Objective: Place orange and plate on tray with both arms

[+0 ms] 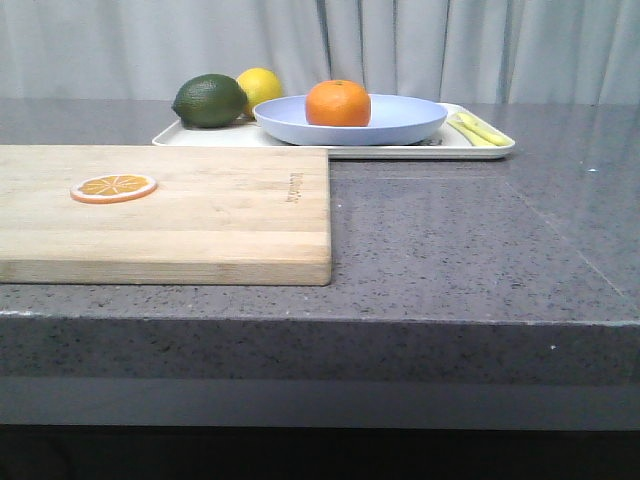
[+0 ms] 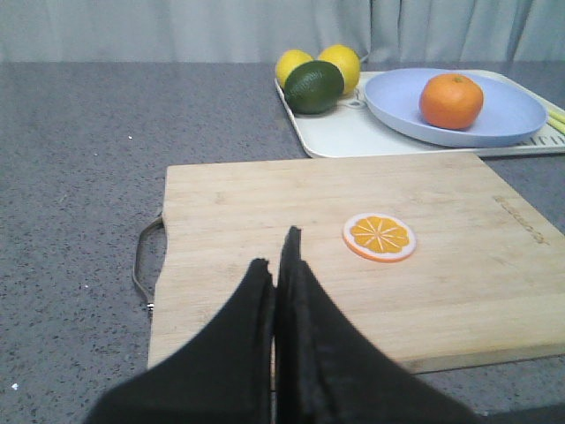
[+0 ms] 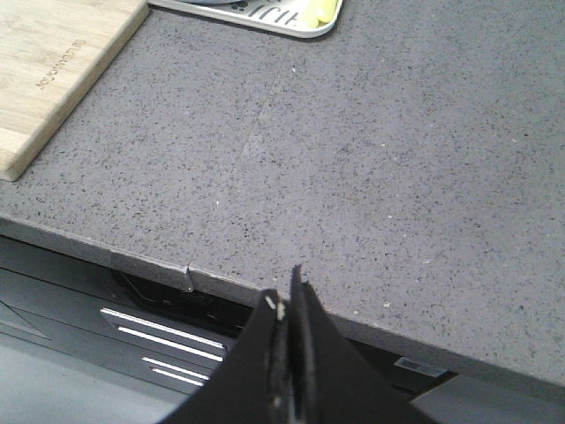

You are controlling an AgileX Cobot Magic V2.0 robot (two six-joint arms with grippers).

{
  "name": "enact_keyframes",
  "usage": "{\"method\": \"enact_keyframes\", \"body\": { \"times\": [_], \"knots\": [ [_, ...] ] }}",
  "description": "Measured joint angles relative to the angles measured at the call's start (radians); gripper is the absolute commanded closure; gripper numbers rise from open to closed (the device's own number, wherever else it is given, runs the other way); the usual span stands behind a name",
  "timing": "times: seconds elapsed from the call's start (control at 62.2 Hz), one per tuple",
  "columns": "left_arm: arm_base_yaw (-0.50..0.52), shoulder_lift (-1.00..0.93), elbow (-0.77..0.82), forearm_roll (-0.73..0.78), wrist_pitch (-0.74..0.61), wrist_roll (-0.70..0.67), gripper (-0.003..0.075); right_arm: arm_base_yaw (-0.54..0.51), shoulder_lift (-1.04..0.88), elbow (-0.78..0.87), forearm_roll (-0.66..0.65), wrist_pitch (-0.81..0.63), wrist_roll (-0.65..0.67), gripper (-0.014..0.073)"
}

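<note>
The orange (image 1: 338, 103) is seen on the plate (image 1: 400, 125) on the tray (image 1: 400, 152), both tools closed empty; nothing further is judged needed.

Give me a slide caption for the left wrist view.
Shut left gripper above cutting board; orange on plate.

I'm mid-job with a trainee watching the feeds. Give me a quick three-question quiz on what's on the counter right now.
1. True or false: the orange sits on the plate.
2. What lies on the cutting board? A) a lemon B) an orange slice C) a lime
3. Fill in: the plate rests on the ____.

Key
1. True; the orange is on the plate in both the front and left wrist views.
2. B. The lemons and the dark green fruit are on the tray.
3. Tray. Both the left tool and right tool are shut and hold nothing.
</note>
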Motion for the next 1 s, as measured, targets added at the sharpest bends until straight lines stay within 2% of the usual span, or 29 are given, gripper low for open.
{"method": "enact_keyframes", "body": {
  "times": [0.129, 0.241, 0.563, 0.691, 0.997],
  "knots": [
    [0.002, -0.072, 0.085, 0.1, -0.059, -0.142, 0.074, 0.0, 0.0, 0.0, 0.0, 0.0, 0.0, 0.0659],
    [0.004, -0.105, 0.152, 0.161, -0.091, -0.206, 0.074, 0.0, 0.0, 0.0, 0.0, 0.0, 0.0, 0.0659],
    [0.014, -0.178, 0.347, 0.181, -0.351, -0.226, 0.074, 0.0, 0.0, 0.0, -0.001, 0.0, 0.0, 0.0659],
    [0.014, -0.178, 0.356, 0.182, -0.443, -0.226, 0.074, 0.0, 0.0, 0.0, -0.001, 0.0, 0.0, 0.0659],
    [0.014, -0.178, 0.356, 0.146, -0.457, -0.22, 0.074, 0.0, 0.0, 0.0, -0.001, 0.0, 0.0, 0.0659]
  ]
}}
